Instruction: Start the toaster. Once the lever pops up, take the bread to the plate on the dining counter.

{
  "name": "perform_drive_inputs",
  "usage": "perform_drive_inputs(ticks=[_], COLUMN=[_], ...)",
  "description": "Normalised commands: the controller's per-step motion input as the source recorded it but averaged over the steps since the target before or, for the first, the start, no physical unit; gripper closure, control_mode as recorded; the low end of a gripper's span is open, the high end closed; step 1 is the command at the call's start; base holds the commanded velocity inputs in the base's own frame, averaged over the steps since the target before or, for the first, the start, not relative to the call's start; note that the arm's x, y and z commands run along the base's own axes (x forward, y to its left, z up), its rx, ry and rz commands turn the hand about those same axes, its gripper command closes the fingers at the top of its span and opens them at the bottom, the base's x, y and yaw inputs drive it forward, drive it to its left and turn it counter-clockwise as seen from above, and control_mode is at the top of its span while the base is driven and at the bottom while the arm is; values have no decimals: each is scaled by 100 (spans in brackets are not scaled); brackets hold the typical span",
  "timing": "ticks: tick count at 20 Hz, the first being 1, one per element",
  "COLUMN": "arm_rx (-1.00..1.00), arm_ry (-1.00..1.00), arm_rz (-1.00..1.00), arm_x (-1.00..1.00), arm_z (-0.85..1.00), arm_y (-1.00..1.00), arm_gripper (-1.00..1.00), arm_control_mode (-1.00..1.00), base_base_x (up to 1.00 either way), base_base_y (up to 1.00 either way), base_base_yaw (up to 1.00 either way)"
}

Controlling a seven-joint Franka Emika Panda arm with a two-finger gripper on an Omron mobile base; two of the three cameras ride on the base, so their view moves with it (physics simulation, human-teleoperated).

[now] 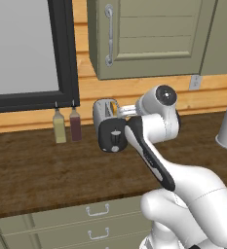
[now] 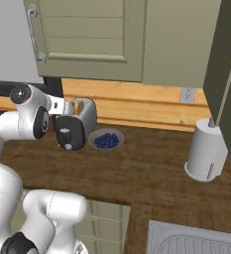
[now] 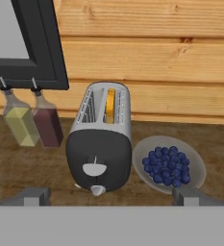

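The silver toaster point(image 3: 103, 139) stands on the wooden worktop against the wall, its black end panel facing me. On that panel the whitish lever point(image 3: 94, 169) sits low, just above the small round knob point(image 3: 98, 190). The bread point(image 3: 111, 105) stands in the right-hand slot, its golden edge poking up; it also shows as the bread point(image 1: 114, 108) and the bread point(image 2: 79, 105). My gripper point(image 3: 111, 199) hangs in front of and above the panel, open, fingers wide apart, touching nothing. The toaster point(image 1: 107, 124) and toaster point(image 2: 80, 121) lie partly behind my arm. The plate and dining counter are out of view.
Two small bottles point(image 3: 20, 124) point(image 3: 48, 122) stand left of the toaster under the black window frame point(image 3: 41, 43). A grey bowl of blueberries point(image 3: 168, 166) lies right of it. Farther right a paper-towel roll point(image 2: 206, 151) stands by the sink point(image 2: 196, 243). Wall cabinets point(image 1: 149, 34) hang overhead.
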Motion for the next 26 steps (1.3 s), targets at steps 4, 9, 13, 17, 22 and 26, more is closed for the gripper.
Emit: perform_drive_inputs(ticks=[4, 9, 13, 17, 22, 26], arm_rx=[0, 0, 0, 0, 0, 0], arm_ry=[0, 0, 0, 0, 0, -4], arm_rz=[0, 0, 0, 0, 0, 0], arm_x=[0, 0, 0, 0, 0, 9], arm_z=[0, 0, 0, 0, 0, -27], arm_y=[0, 0, 0, 0, 0, 0], arm_gripper=[-100, -100, -100, -100, -100, -100], arm_control_mode=[-100, -100, -100, -100, -100, -100], base_base_x=[0, 0, 0, 0, 0, 0], base_base_y=[0, 0, 0, 0, 0, 0], base_base_yaw=[0, 0, 0, 0, 0, 0])
